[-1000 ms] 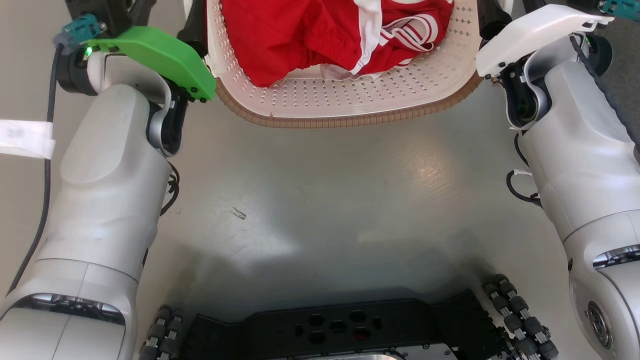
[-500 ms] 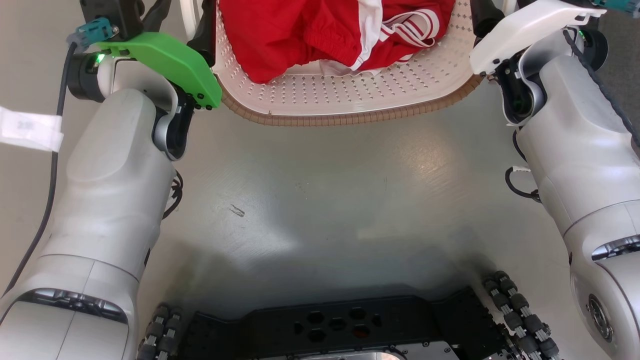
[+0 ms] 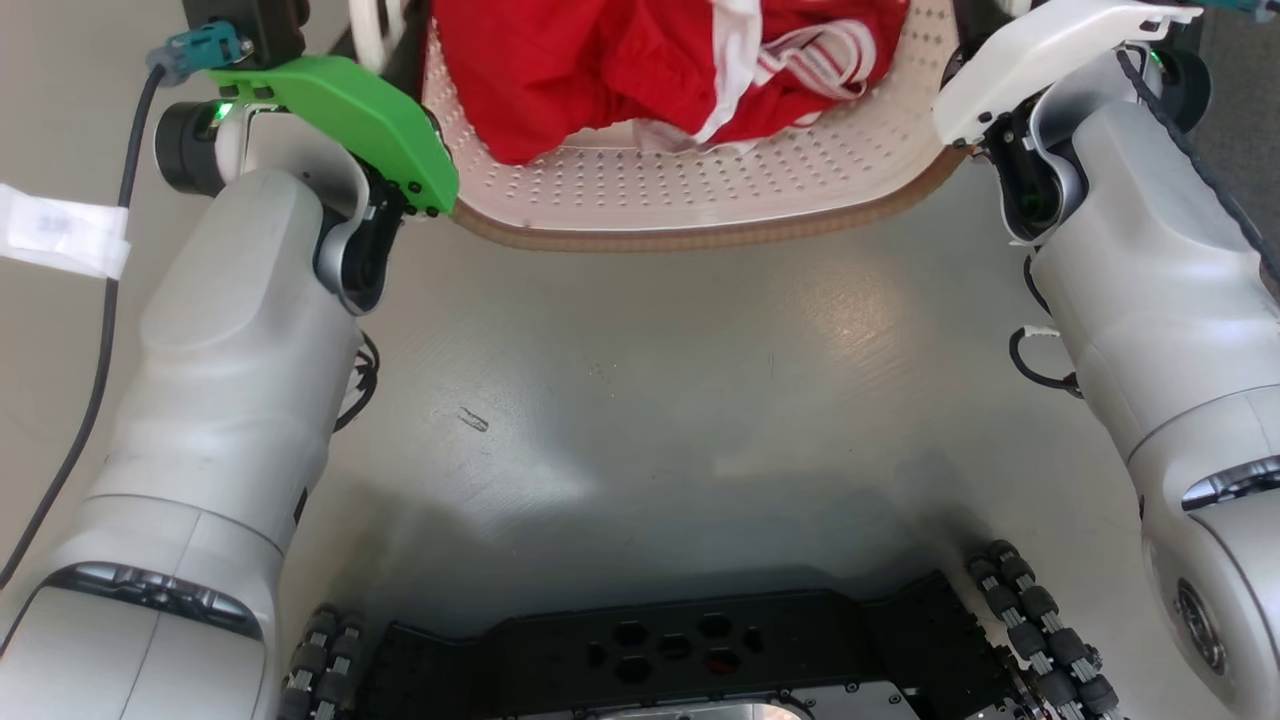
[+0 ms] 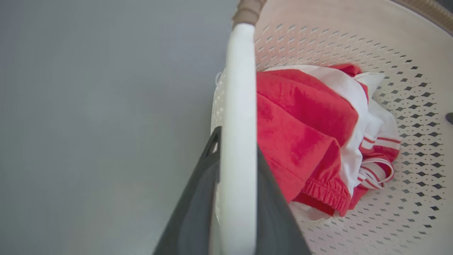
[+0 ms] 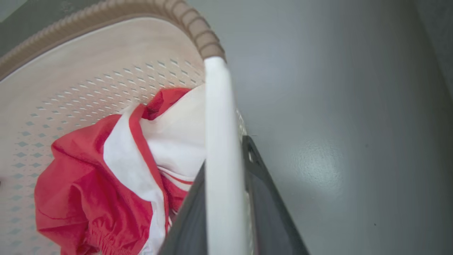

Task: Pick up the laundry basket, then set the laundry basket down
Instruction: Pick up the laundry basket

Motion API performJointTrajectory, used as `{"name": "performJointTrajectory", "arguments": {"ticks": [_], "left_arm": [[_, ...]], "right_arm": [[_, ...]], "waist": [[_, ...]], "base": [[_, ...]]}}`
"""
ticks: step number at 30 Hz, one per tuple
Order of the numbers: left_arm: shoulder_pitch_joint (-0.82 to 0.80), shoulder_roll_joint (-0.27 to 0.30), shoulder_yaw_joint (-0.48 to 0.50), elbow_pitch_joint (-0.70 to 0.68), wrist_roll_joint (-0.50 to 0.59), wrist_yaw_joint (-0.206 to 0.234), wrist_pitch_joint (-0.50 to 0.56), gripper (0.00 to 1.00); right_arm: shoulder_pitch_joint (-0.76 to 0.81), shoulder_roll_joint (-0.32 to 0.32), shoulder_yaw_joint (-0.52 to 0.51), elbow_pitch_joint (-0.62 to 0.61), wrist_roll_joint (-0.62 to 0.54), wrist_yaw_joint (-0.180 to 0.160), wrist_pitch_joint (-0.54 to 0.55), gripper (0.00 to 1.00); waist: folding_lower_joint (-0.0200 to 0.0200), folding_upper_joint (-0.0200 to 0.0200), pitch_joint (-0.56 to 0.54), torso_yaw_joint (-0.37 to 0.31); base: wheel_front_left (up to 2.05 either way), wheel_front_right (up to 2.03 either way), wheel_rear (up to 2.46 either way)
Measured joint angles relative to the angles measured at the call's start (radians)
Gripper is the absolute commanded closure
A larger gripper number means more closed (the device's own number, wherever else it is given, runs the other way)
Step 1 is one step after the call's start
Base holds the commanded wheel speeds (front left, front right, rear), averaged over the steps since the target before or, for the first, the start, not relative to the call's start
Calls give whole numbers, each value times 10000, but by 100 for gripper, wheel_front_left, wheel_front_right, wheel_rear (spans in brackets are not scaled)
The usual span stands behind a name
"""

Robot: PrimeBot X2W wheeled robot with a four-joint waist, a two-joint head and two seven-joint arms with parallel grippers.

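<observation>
Between left end effector [image 4: 236, 166] and right end effector [image 5: 224, 166], both clamping handles [image 4: 240, 71], laundry basket [image 3: 690, 195], long axis crosswise.

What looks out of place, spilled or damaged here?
Nothing is spilled or damaged. The laundry basket is held by its handles in the left pincer and right pincer, with a red-and-white garment bunched inside. The floor bears one small dark scuff.

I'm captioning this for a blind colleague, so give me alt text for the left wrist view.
The left gripper is shut on a white side handle of the laundry basket, seen from close up. Inside the cream perforated basket lies a crumpled red-and-white garment, and grey floor spreads to the left.
</observation>
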State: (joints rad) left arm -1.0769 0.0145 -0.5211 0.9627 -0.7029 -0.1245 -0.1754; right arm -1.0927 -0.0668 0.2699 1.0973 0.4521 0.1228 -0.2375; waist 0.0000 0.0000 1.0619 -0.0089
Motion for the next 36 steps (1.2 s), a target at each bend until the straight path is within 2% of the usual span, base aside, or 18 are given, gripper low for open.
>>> {"name": "performJointTrajectory", "arguments": {"ticks": [1,19,36], "left_arm": [[-24,-15,-25,10,-84,2,17,100],[-148,-17,-646,531,-495,27,-65,100],[626,-84,-1269,1179,-1104,13,-35,100]], "right_arm": [[-25,0,27,13,25,10,-2,100],[-17,94,454,391,510,15,-56,100],[891,221,1126,817,1091,15,-81,100]], "waist": [[0,0,-3,-1],[0,0,-545,56],[0,0,-2104,42]], "base": [[0,0,0],[0,0,0],[0,0,0]]}}
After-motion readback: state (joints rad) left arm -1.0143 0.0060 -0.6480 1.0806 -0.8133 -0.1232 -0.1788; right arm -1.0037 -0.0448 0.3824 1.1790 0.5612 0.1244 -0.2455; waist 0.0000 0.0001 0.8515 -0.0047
